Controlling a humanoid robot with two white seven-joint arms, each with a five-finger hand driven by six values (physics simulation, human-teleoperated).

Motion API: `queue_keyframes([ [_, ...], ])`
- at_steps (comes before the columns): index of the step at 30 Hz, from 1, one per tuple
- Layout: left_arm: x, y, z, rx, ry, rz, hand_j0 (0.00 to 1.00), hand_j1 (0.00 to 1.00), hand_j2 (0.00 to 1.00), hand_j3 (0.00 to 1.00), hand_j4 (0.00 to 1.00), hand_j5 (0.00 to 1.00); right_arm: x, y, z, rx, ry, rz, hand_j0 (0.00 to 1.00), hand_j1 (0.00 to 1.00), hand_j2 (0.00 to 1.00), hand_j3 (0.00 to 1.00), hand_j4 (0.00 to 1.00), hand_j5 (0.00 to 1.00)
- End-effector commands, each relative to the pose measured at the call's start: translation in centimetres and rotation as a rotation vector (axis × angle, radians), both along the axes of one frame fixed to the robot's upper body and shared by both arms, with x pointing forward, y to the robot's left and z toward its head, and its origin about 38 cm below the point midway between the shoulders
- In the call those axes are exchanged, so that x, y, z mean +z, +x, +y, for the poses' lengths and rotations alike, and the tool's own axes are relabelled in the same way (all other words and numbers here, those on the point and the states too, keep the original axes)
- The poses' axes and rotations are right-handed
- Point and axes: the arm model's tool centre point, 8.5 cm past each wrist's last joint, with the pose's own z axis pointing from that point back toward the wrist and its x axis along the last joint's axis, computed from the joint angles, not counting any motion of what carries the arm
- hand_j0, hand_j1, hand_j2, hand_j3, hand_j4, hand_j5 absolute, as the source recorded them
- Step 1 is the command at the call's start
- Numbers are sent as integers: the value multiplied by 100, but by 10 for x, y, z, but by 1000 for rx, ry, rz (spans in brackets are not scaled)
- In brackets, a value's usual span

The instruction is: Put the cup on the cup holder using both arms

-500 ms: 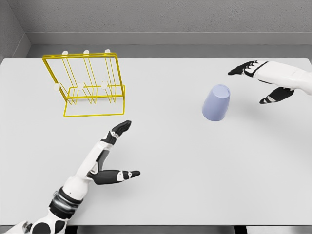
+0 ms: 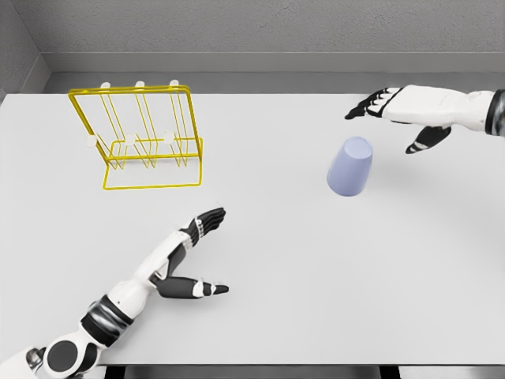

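Reaching comes first: our right hand (image 2: 398,106), fingers spread, hovers just beside the cup (image 2: 350,166) on the desk (image 2: 276,260). Next we must wrap it. Our left hand (image 2: 189,257) waits open.

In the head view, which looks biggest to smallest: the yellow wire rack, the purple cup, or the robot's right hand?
1. Yellow wire rack, clearly largest.
2. Right hand, clearly larger than the cup.
3. Purple cup.

Right forearm (image 2: 481,109) beyond the frame's right edge
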Motion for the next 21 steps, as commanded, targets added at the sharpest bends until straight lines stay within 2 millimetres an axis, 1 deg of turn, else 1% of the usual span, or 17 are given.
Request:
queue_keyframes([
  [1,-2,0,-2,-29,26,24,100,100,100,100,100,100,-28,-4,7,24,-67,69,100,100,100,100,100,100],
  [2,-3,0,-2,-26,26,30,100,100,100,100,100,100,-29,-2,6,16,-66,73,100,100,100,100,100,100],
  [3,-3,0,-1,-21,29,31,100,100,100,100,100,100,-28,2,17,31,-53,69,100,100,100,100,100,100],
  [5,-4,-1,3,-14,29,41,100,100,100,100,100,100,-34,7,27,38,-37,77,100,100,100,100,100,100],
  [7,-1,3,3,-1,2,42,100,100,100,100,100,100,-23,10,28,38,-29,54,100,100,100,100,100,100],
  [10,6,11,13,38,-6,19,100,100,100,100,100,100,-20,12,31,41,-17,46,100,100,100,100,100,100],
  [12,8,14,16,50,-7,13,100,100,100,100,100,100,-22,14,26,22,-17,51,100,100,100,100,100,100],
  [14,10,17,19,61,-12,2,100,100,100,100,100,100,-30,20,34,21,-7,70,100,100,100,100,100,100],
  [16,12,18,20,65,-17,-7,100,100,100,100,100,100,-36,22,30,4,-18,85,100,100,100,100,100,100],
  [21,18,21,18,57,-29,-32,100,100,100,100,100,100,-38,24,28,-1,-44,84,100,100,100,100,100,100],
])
